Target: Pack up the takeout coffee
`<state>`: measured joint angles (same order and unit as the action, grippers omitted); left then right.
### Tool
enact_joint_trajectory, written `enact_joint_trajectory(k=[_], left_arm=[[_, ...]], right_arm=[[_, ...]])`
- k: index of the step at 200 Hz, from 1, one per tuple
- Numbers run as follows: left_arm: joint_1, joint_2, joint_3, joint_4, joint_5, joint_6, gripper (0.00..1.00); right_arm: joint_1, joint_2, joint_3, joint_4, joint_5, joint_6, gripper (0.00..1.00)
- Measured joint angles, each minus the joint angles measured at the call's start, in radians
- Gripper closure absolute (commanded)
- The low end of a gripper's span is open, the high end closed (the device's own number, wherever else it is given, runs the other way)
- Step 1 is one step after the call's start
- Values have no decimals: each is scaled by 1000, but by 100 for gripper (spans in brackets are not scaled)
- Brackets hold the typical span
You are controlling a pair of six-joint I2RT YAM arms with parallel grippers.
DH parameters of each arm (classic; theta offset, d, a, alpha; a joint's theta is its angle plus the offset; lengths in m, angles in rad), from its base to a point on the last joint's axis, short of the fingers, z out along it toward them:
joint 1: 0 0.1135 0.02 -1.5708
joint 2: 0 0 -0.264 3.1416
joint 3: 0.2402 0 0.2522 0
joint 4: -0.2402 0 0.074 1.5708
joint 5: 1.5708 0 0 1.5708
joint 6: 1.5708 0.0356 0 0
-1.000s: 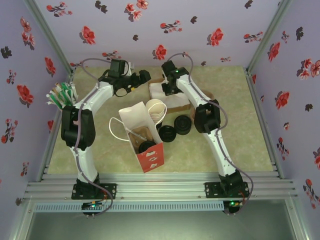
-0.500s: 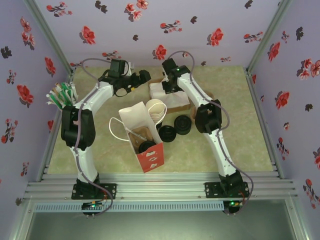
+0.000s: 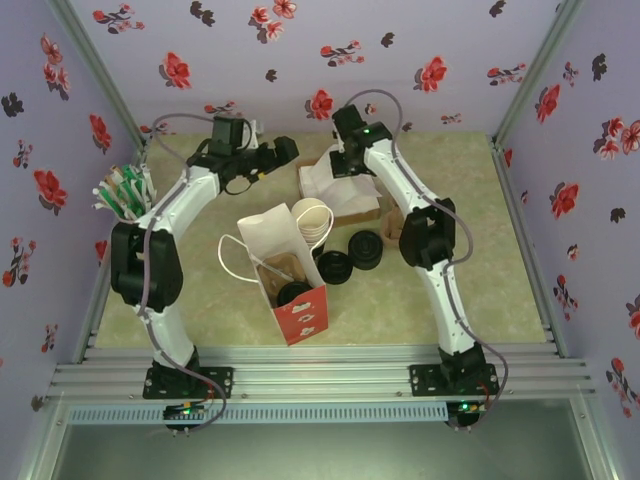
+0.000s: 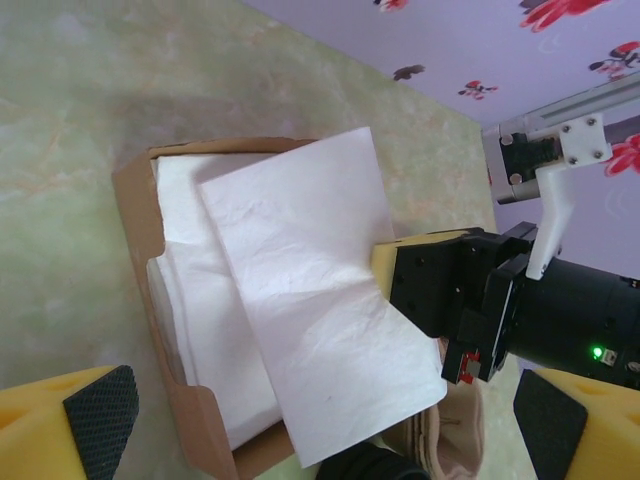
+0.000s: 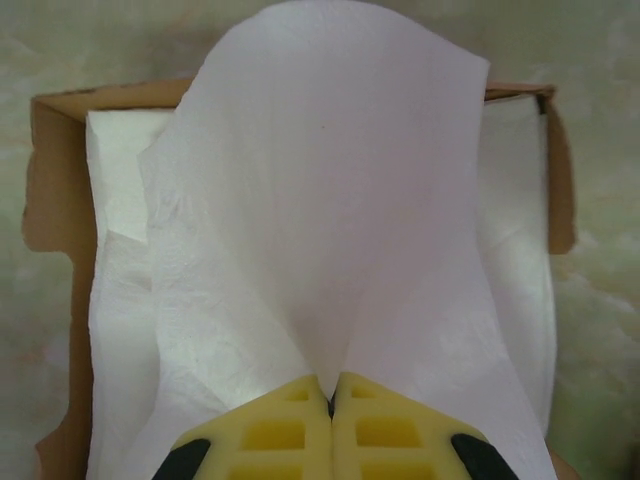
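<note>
Napkin pulled for the bag
One napkin [image 5: 320,200] is gripped from its box [image 5: 50,180] by the closed right fingers [image 5: 325,420], likely for the bag [image 3: 265,235] at centre, where the coffee [image 3: 295,293] is seen; left fingers [image 3: 284,151] are spread, empty.

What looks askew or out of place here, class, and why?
One white napkin sits skewed across the stack in the brown box, an edge pinched in the right gripper, so it tents up instead of lying flat.

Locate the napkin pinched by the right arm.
The napkin is held in the right gripper over the open cardboard napkin box, at the far centre of the table, behind the paper bag.
</note>
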<state>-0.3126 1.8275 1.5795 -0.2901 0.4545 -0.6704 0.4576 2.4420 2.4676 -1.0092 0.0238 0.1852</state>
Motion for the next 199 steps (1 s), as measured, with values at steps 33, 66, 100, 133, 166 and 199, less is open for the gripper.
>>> enact_joint_trajectory(k=[33, 66, 100, 133, 166, 199], left_arm=[[-1, -89, -18, -7, -21, 46, 1], [-16, -201, -24, -37, -63, 118, 1], [-63, -324, -27, -73, -105, 190, 1], [-84, -463, -63, -103, -124, 217, 1], [-189, -591, -72, -168, -195, 305, 1], [-341, -690, -72, -241, -278, 424, 1]], right_arm=[[-15, -116, -85, 48, 0, 27, 100], [-25, -263, -177, 92, 0, 51, 100], [-26, -423, -258, 119, 0, 59, 100], [-11, -594, -329, 122, -4, 60, 100], [21, -732, -344, 122, -91, 79, 100], [51, -827, -352, 114, -229, 109, 100]])
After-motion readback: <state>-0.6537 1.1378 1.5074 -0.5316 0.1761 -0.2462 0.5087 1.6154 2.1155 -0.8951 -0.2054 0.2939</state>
